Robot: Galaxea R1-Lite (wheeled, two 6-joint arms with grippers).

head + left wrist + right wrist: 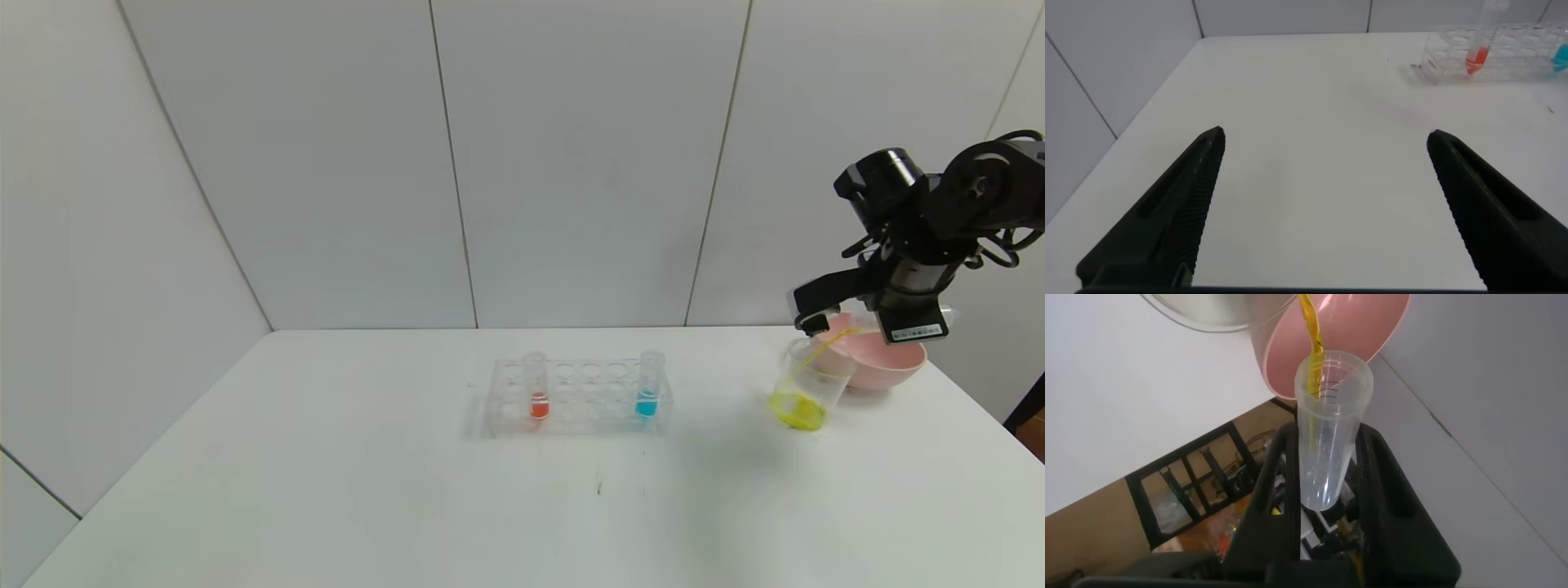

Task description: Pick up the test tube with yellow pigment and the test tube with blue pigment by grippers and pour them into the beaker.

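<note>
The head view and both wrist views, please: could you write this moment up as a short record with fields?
right gripper: shut on the test tube with yellow pigment, tipped over the beaker
pour: yellow stream running from the tube's mouth; yellow liquid pooled in the beaker's bottom
left gripper: open, empty, above bare table, away from the work
test tube with blue pigment: upright in the rack, right end
red tube: upright in the rack, left part
pink bowl: just behind the beaker

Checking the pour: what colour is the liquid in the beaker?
Yellow, pooled in the beaker; head view.
</note>
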